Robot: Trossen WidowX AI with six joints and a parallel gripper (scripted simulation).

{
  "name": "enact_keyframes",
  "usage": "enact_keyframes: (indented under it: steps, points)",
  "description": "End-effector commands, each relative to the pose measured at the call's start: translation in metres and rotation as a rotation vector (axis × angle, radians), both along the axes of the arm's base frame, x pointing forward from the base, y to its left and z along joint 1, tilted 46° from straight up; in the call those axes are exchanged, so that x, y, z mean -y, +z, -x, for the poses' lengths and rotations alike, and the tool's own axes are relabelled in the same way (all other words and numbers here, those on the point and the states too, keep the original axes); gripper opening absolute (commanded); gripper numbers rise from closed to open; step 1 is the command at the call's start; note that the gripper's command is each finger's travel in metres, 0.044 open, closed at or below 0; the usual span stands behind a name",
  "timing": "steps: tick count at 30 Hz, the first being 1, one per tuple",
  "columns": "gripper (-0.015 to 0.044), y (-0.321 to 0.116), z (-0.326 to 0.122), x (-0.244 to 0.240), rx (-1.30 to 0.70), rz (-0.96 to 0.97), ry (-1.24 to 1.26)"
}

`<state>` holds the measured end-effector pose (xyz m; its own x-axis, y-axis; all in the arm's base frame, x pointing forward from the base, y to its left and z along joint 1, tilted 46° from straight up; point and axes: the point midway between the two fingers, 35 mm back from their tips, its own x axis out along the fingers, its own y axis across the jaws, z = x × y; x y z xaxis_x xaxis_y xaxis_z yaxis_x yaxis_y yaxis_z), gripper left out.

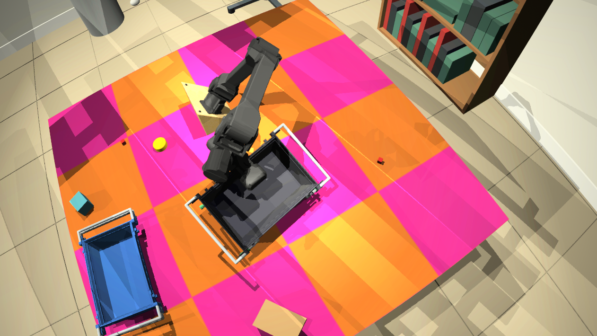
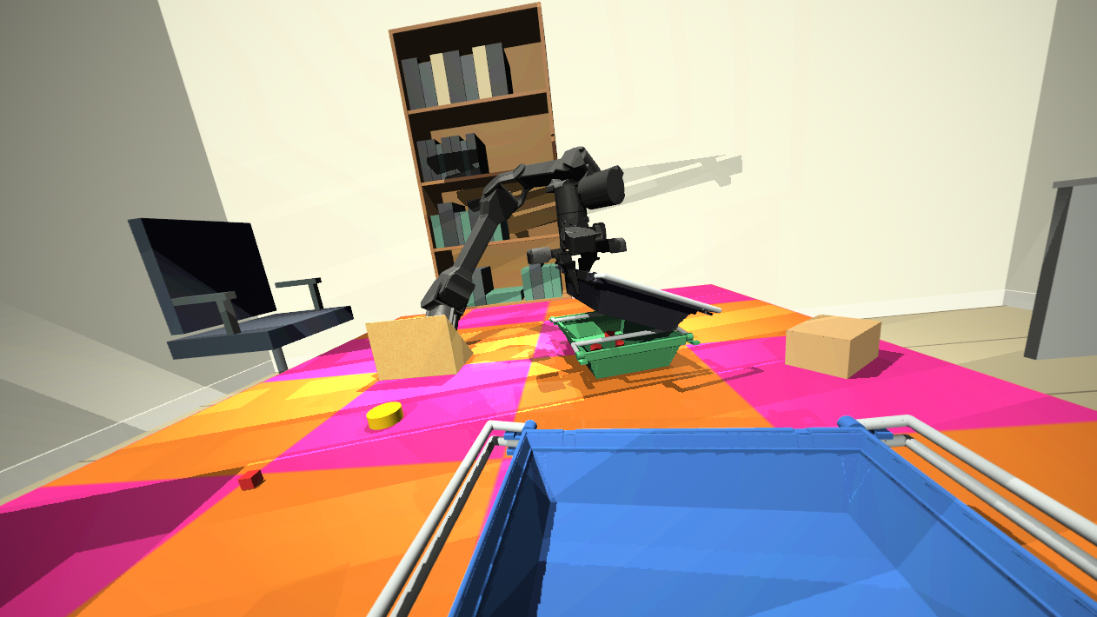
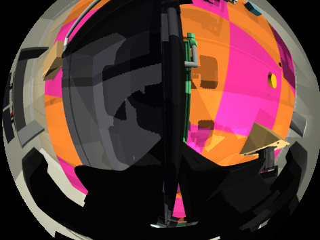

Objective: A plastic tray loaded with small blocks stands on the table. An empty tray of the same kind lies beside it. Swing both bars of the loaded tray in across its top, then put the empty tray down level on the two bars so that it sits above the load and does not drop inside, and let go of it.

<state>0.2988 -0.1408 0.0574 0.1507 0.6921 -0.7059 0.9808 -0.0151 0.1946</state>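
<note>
A large surface in pink and orange squares [image 1: 438, 208] [image 2: 268, 529] [image 3: 247, 102] spreads across the room. Behind it a tall wooden bookcase [image 1: 496, 71] [image 2: 479, 102] stands against the pale wall, and a dark chair [image 2: 261, 329] stands off to one side.

A black robot arm [image 1: 265, 79] [image 2: 479, 245] arches over the surface. Its gripper [image 2: 581, 277] [image 3: 169, 142] has its fingers closed on one long wall of the empty black tray [image 1: 271, 200] [image 2: 636, 307] [image 3: 88, 102]. That tray hangs tilted, sloping down away from the fingers, with its own white bars [image 1: 306, 152] [image 2: 659, 295] swung outward.

A blue tray [image 1: 118, 271] [image 2: 690, 475] sits well apart near the surface's edge, its bars also outward.

The loaded green tray [image 1: 202, 207] [image 2: 633, 359] [image 3: 187, 102] stands on the surface, largely beneath the black one. Both its grey bars [image 2: 625, 335] lie across the top, with red blocks [image 2: 618, 343] inside. I cannot tell whether the black tray touches them; it is not level on them.

A tan wedge [image 1: 204, 121] [image 2: 417, 348] [image 3: 259, 139] and a tan box [image 1: 278, 318] [image 2: 832, 345] [image 3: 54, 62] rest on opposite sides of the green tray. Smaller still are a teal block [image 1: 81, 203] [image 3: 253, 9] near the blue tray, a yellow disc [image 1: 160, 144] [image 2: 384, 415] [image 3: 272, 80] and, tiniest, a red cube [image 1: 123, 142] [image 2: 250, 479] near the disc.
</note>
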Motion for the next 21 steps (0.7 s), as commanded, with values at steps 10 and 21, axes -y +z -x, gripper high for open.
enact_keyframes:
  steps: [10,21]
  points:
    - [0.0,-0.0055,0.0055,-0.0071,-0.015,-0.005,-0.005]
    - [0.0,-0.0104,0.0088,-0.013,-0.015,-0.005,-0.005]
